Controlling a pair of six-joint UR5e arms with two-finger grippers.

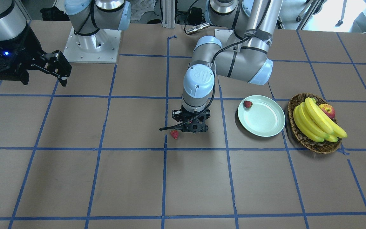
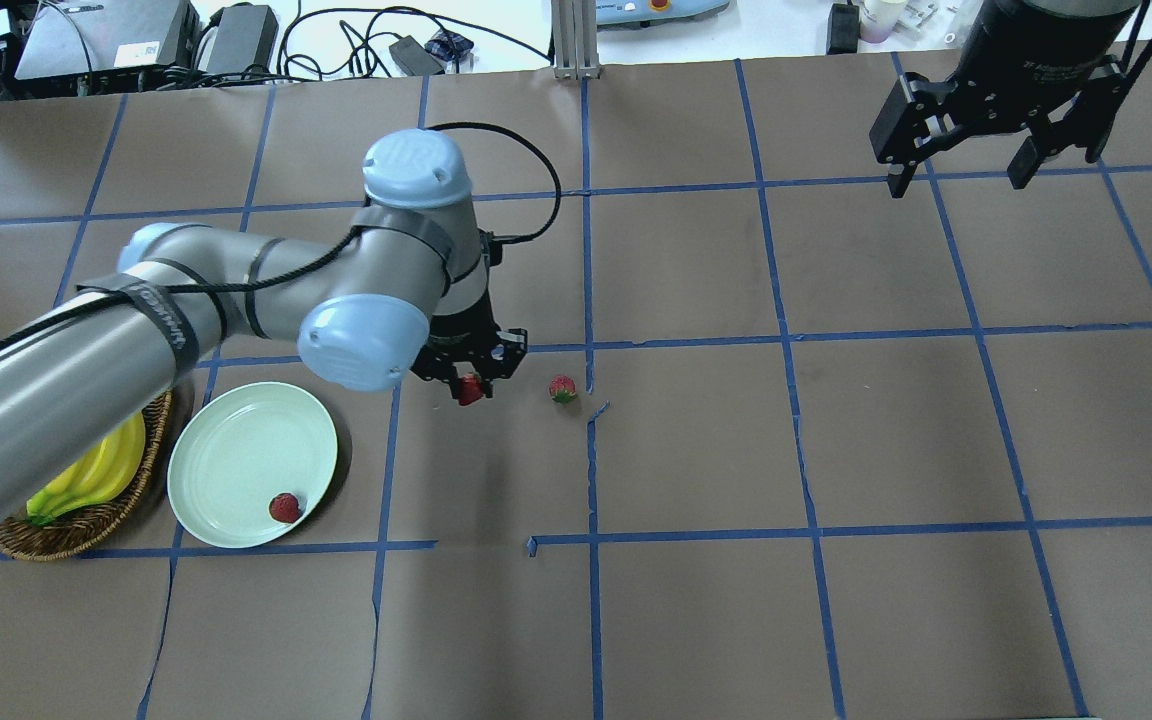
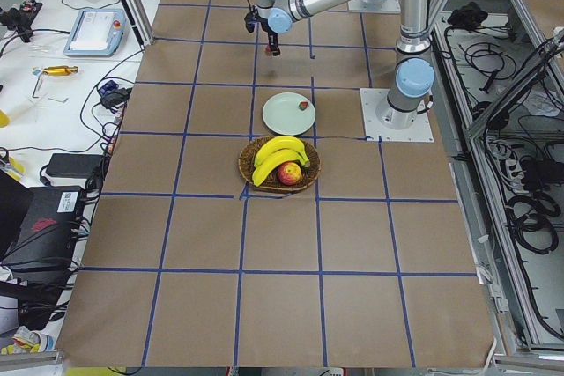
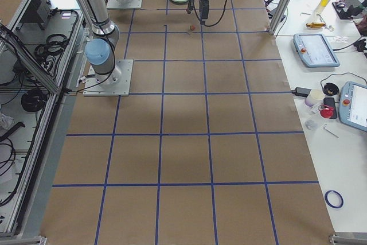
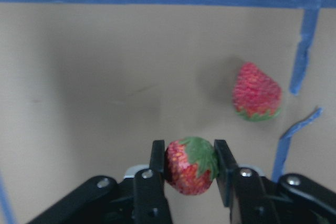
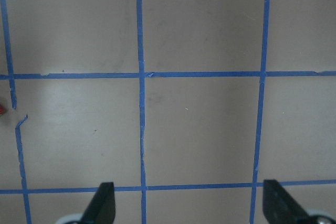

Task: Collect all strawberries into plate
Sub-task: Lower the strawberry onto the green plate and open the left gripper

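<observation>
Front-facing and overhead cameras look steeply down on the table [image 1: 75,178] from opposite sides, both showing the plate [image 1: 265,122]. Two distant end cameras look along it. Wrist cameras look down closely; the left shares the loose strawberry [image 5: 256,92] with overhead.

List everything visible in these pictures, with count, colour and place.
brown paper-covered table with blue tape grid: 1, brown, under everything.
brown wicker basket: 1, brown, table's right side in front view.
yellow bananas: 1 bunch, yellow, in basket.
red-yellow apple: 1, red-yellow, in basket.
round mint-green plate: 1, green, beside basket.
small red strawberries with green tops: 3, red; one in plate, one on table, one gripped.
left tool: 1, black, shut on a strawberry.
right tool: 1, black, open, raised.
</observation>
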